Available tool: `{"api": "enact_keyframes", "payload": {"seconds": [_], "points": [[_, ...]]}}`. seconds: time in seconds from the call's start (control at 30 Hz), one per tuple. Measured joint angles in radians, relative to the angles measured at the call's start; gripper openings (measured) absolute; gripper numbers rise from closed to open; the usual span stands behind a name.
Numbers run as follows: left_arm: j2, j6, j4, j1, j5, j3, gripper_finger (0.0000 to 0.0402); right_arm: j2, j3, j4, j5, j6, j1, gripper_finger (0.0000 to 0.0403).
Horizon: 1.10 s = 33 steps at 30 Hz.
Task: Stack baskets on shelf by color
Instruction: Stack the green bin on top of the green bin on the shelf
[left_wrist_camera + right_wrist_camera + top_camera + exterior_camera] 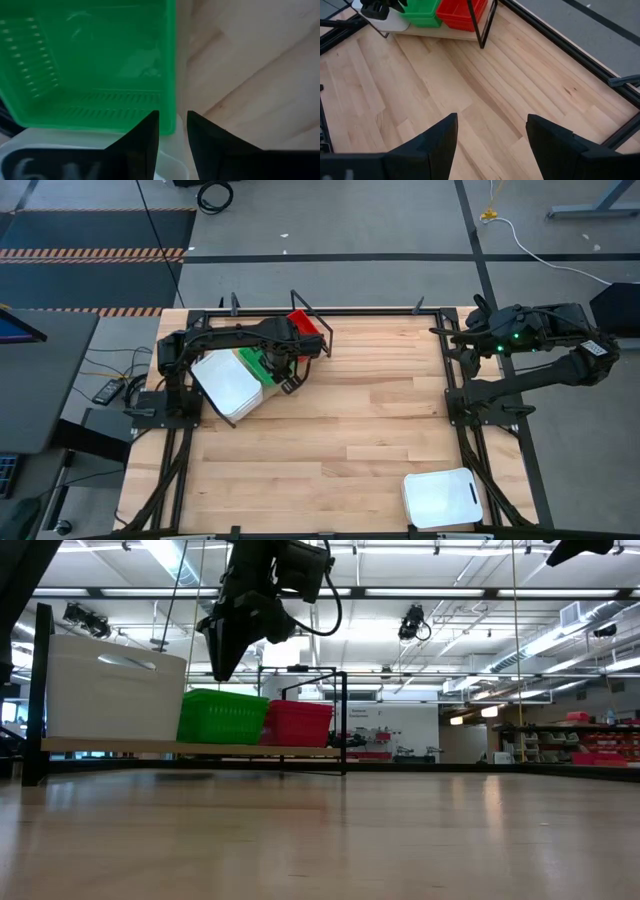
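— Where do the baskets stand?

— On the shelf (190, 749), at the table's far left corner. In the low view they sit in a row on it: a white stack (112, 687) at one end, a green stack (223, 716) in the middle, a red stack (296, 723) at the other end, beside the black wire frame (343, 720). One more white basket (442, 498) lies alone on the table (340, 430), near the front right corner, well apart from the shelf.

— And the left gripper?

— The left gripper (173, 131) hangs over the green stack, near its edge on the white side (the high view shows the arm reaching across the shelf from the left). Its fingers (140, 140) stand a narrow gap apart and nothing is between them; the left wrist view looks straight down into the top green basket (90, 65), with a white rim (75, 142) just beside it.

— The right one?

— The right gripper (490, 135) waits at the table's right edge, toward the back, raised. Its fingers are spread wide and empty, pointing across bare wood toward the shelf.

— Is anything touching the lone white basket?

— No, neither arm is near it.
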Motion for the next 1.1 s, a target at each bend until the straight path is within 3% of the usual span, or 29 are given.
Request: {"api": "enact_keyframes", "payload": {"seconds": [0.5,1.1], "points": [[0.048,-0.024,0.015,-0.007,-0.026,0.0,0.0108,0.0,0.0,0.0,-0.006,0.011,0.0,0.024],[0.088,0.066,0.063,-0.005,-0.026,-0.001,0.0096,0.0,0.0,-0.004,-0.01,0.018,0.0,0.024]]}}
